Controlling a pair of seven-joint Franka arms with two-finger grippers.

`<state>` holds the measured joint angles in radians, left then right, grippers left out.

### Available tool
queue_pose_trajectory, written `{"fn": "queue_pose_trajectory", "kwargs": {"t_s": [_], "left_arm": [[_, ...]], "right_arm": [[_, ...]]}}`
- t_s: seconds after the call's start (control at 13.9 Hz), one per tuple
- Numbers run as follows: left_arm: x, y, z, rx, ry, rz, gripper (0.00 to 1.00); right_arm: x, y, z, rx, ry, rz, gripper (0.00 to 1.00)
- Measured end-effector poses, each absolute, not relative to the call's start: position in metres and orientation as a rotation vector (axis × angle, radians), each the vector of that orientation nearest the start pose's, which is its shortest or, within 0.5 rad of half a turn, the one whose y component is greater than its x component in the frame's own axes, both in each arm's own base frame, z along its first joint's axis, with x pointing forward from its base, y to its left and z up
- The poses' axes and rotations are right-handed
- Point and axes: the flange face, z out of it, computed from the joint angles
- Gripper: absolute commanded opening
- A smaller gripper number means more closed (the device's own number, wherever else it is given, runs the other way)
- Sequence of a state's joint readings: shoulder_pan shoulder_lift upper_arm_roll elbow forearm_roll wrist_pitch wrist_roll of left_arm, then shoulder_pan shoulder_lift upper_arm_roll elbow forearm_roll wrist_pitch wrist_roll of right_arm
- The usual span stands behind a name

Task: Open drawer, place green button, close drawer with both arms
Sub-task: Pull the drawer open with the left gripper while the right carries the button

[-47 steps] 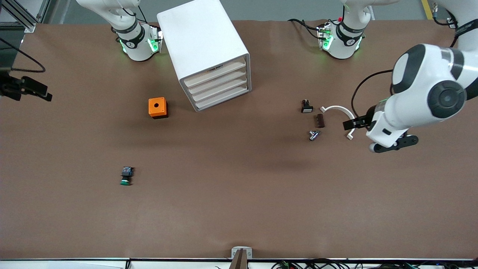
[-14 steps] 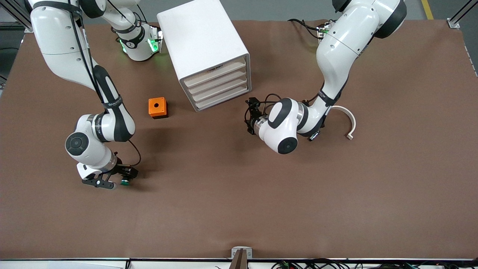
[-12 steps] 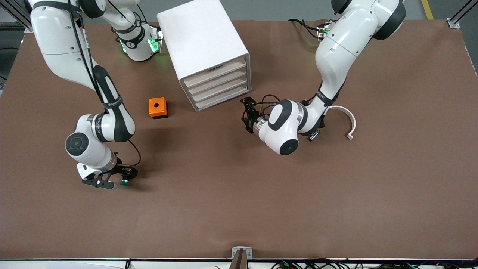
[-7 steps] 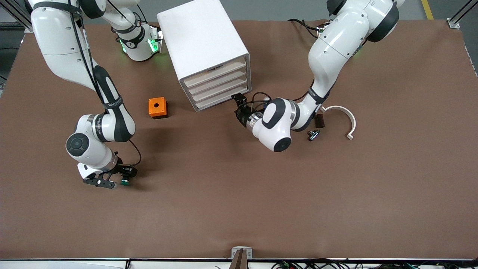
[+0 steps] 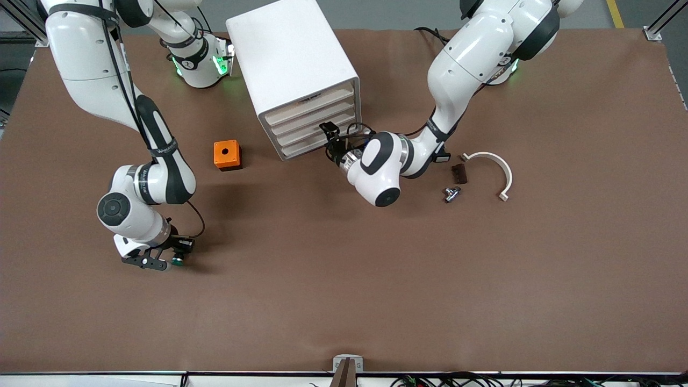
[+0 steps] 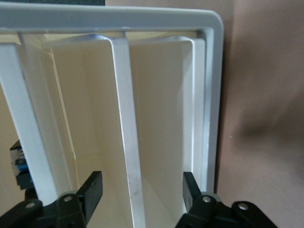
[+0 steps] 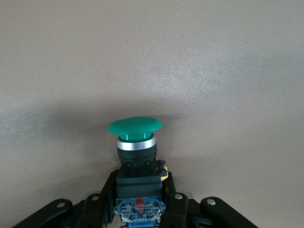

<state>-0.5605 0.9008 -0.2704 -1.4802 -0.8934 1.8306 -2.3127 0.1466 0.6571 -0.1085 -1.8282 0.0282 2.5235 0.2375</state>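
The button (image 5: 178,260), green cap and black body, is at the table toward the right arm's end. In the right wrist view its cap (image 7: 135,127) points away from the jaws. My right gripper (image 5: 161,260) (image 7: 140,195) is shut on the button's black body. The white drawer unit (image 5: 293,54) has all its drawers (image 5: 314,126) shut. My left gripper (image 5: 329,141) (image 6: 141,186) is open right at the drawer fronts (image 6: 156,118), its fingers (image 6: 92,187) on either side of a white front edge (image 6: 126,142).
An orange cube with a hole (image 5: 226,155) stands beside the drawer unit, toward the right arm's end. A brown part (image 5: 458,173), a small metal part (image 5: 451,193) and a white curved piece (image 5: 506,167) lie toward the left arm's end.
The button lay alone at first; the right gripper now grips it. Over the last second the left gripper edged a little further in at the drawer fronts.
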Motion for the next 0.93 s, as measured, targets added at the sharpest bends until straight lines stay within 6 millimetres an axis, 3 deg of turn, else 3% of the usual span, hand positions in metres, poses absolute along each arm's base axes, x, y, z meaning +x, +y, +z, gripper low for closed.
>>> {"fn": "queue_pose_trajectory", "kwargs": {"t_s": [0.29,0.57,0.65,0.72,0.93], "left_arm": [[0.408,-0.535,0.145,1.708,2.693,-1.775,0.48],[0.404,-0.540,0.146,1.728,2.683,-1.777,0.12],[0.407,-0.541,0.150,1.730,2.673,-1.779,0.03],[0.412,-0.539,0.151,1.721,2.676,-1.770,0.01],[0.444,-0.519,0.157,1.667,2.691,-1.749,0.01]], "right_arm": [[0.652,0.033,0.185,-3.140,0.375,-0.049,0.00],[0.654,0.061,0.221,-3.105,0.514,-0.037,0.00],[0.653,0.072,0.230,-3.098,0.539,-0.033,0.00],[0.652,0.082,0.239,-3.093,0.559,-0.021,0.00],[0.648,0.114,0.268,-3.076,0.630,0.014,0.00]]}}
